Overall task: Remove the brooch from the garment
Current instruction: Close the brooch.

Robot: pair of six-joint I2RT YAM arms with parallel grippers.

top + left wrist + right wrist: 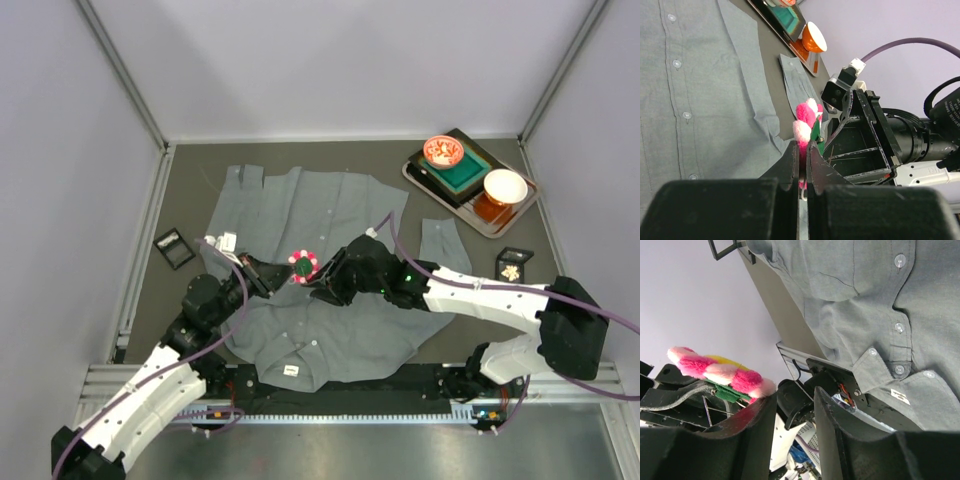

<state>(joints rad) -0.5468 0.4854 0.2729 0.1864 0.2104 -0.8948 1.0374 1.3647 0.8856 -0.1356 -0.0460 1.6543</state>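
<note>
A small black box [174, 248] sits far left on the dark tabletop [300, 155], beside the spread grey shirt [330, 215]. The print on the shirt's white collar label [900, 395] is too small to read. Above the shirt's front, the left gripper [803, 150] has its jaws pinched tight on the pink, white and green brooch [303, 265], held up off the cloth. Facing it, the right gripper [795, 397] has its jaws partly apart and gripping nothing, with the brooch just outside one finger. At back right, a tray [430, 188] carries a red-patterned bowl [442, 152] on a green block and an orange bowl with a white inside; their contents cannot be made out. Nearer, a second black box [514, 263] holds pale pieces.
</note>
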